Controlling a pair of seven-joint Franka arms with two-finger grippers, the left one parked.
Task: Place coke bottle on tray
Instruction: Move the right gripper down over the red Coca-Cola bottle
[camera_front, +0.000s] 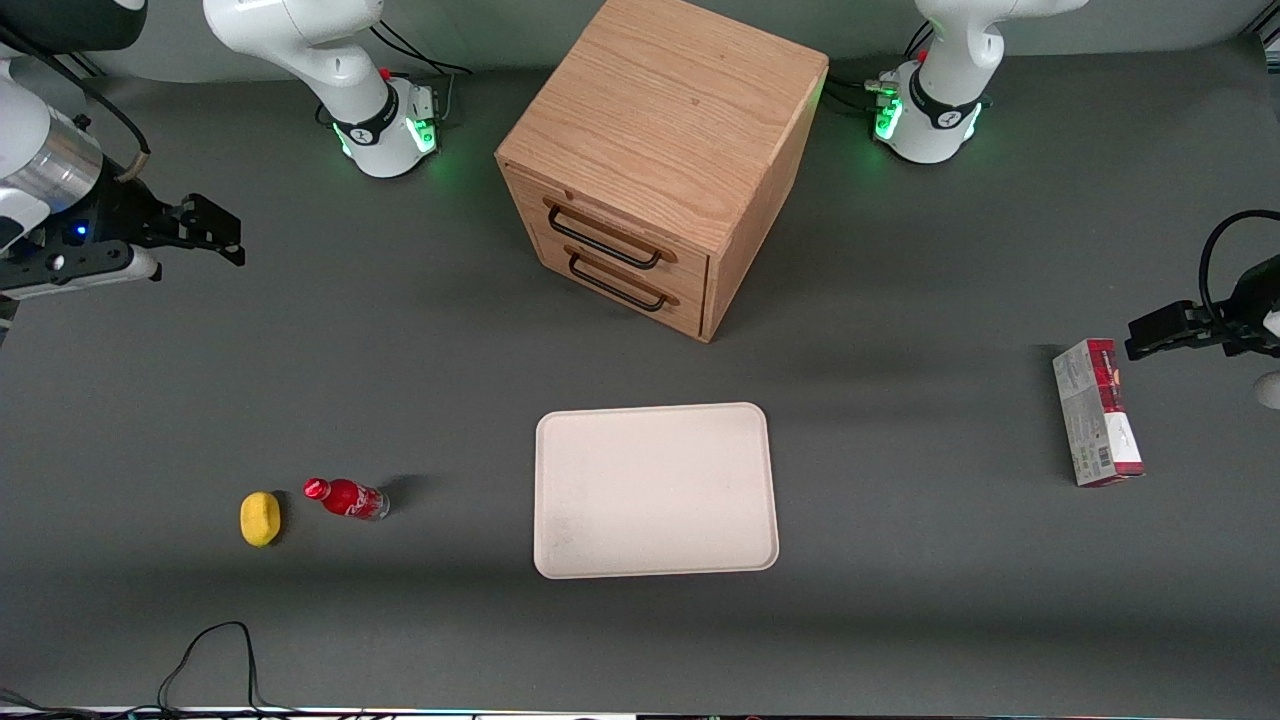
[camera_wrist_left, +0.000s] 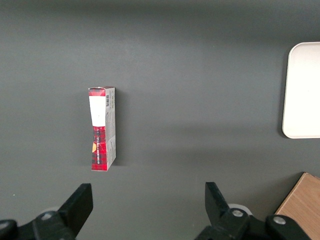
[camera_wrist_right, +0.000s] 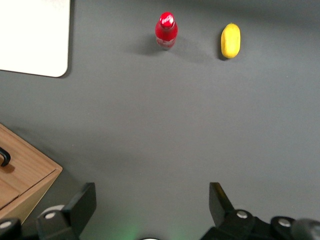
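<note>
From the front, your end effector (camera_front: 215, 235) hangs by the table's working-arm edge, well apart from the coke bottle (camera_front: 347, 498), which stands near the front edge between the lemon (camera_front: 260, 519) and the tray (camera_front: 655, 490). At the right wrist, the fingers (camera_wrist_right: 82, 205) are spread wide. Descend off-centre and you may topple the bottle (camera_wrist_right: 166, 30) or nudge the lemon (camera_wrist_right: 230, 40).
</note>
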